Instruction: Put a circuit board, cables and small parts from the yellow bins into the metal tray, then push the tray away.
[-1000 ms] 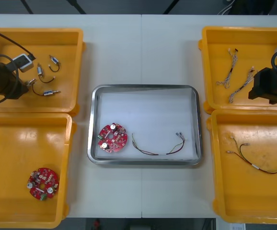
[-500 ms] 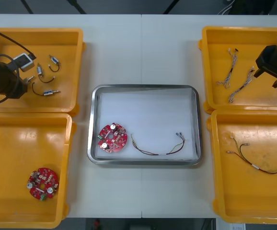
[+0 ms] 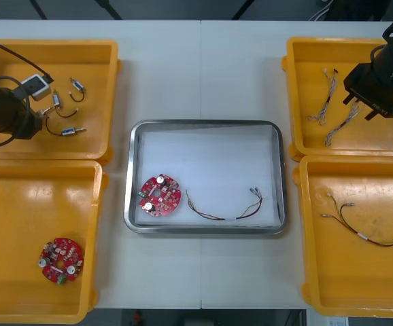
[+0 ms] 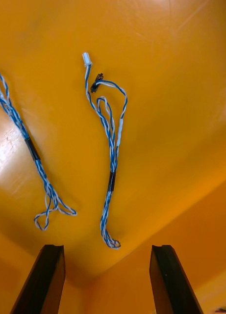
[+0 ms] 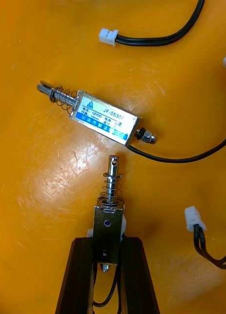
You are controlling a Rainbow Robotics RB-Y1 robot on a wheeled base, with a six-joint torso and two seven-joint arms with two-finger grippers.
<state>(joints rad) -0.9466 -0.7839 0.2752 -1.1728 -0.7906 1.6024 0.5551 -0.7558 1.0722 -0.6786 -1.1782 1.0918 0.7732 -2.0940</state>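
Far left, your left gripper (image 5: 107, 240) sits low in the far left yellow bin (image 3: 94, 51). Its fingers are clamped on a small metal part (image 5: 109, 216), whose spring end sticks out past the fingertips. A second small metal part (image 5: 103, 117), with a blue label, lies on the bin floor just ahead of the held one, not touching it. Black cables (image 5: 162, 39) with white plugs lie around them.

The near left bin (image 3: 20, 204) holds one round red circuit board (image 3: 60, 259).

In the centre, the metal tray (image 3: 203, 125) is white inside. Another circuit board (image 3: 160, 195) lies in its near left corner. A red and yellow cable (image 3: 225, 206) lies beside it along the near side.

On the right, your right gripper (image 4: 107, 248) hangs over the far right bin (image 3: 305, 47). Its fingers are spread wide with nothing between them. Two twisted blue and white cables lie on the bin floor below. One (image 4: 110, 157) is roughly in line with the gap between the fingers; the other (image 4: 29, 147) is off to one side.

The near right bin (image 3: 319, 272) holds one more cable (image 3: 366, 227).
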